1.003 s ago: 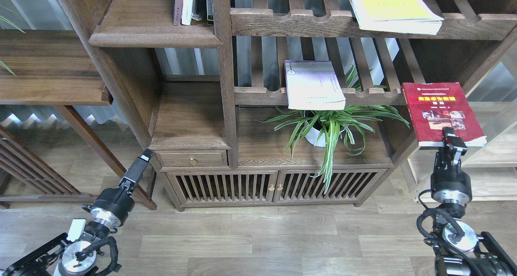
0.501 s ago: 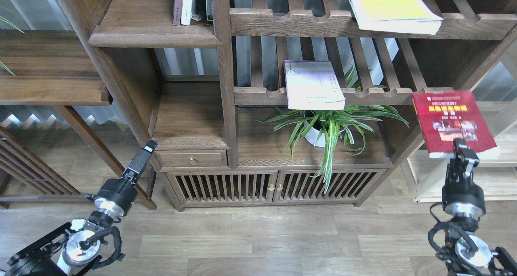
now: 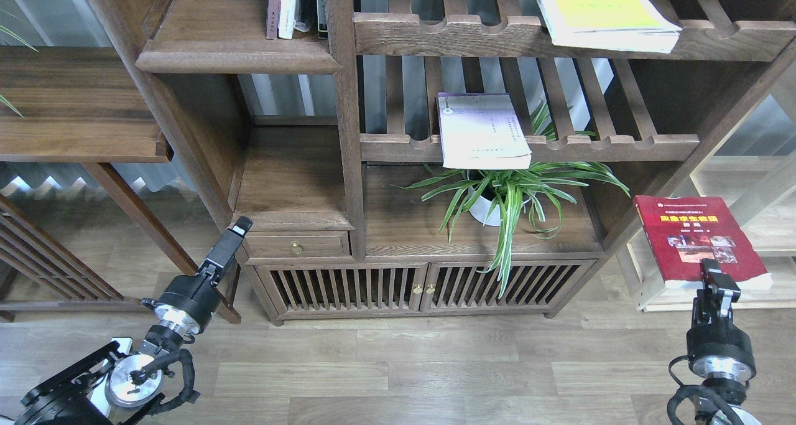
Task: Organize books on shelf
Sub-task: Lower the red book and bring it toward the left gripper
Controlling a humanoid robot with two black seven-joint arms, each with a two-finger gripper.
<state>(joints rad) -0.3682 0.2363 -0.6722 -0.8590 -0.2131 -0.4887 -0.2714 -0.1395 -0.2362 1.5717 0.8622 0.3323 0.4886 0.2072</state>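
My right gripper (image 3: 719, 280) is shut on the near edge of the dark red book (image 3: 699, 241), which hangs flat in the air at the lower right, away from the bookcase. The white-lavender book (image 3: 482, 129) lies on the middle slatted rack, overhanging its front rail. On the top slatted rack lies the yellow-green book (image 3: 600, 11). The shelf (image 3: 236, 56), a solid board with a rounded front edge, is at the upper left. My left gripper (image 3: 239, 229) points up beside the small drawer, holding nothing; its fingers look like one dark bar.
Thin upright books (image 3: 289, 8) stand at the shelf's right end. A potted spider plant (image 3: 504, 195) sits on the cabinet top below the middle rack. A brass-knobbed drawer (image 3: 295, 246) is right of my left gripper. A pale wooden unit (image 3: 746, 182) stands at the right.
My right gripper has drawn the red book off the middle rack's right end and lowered it down and slightly right. The left gripper shifted a little to the right.
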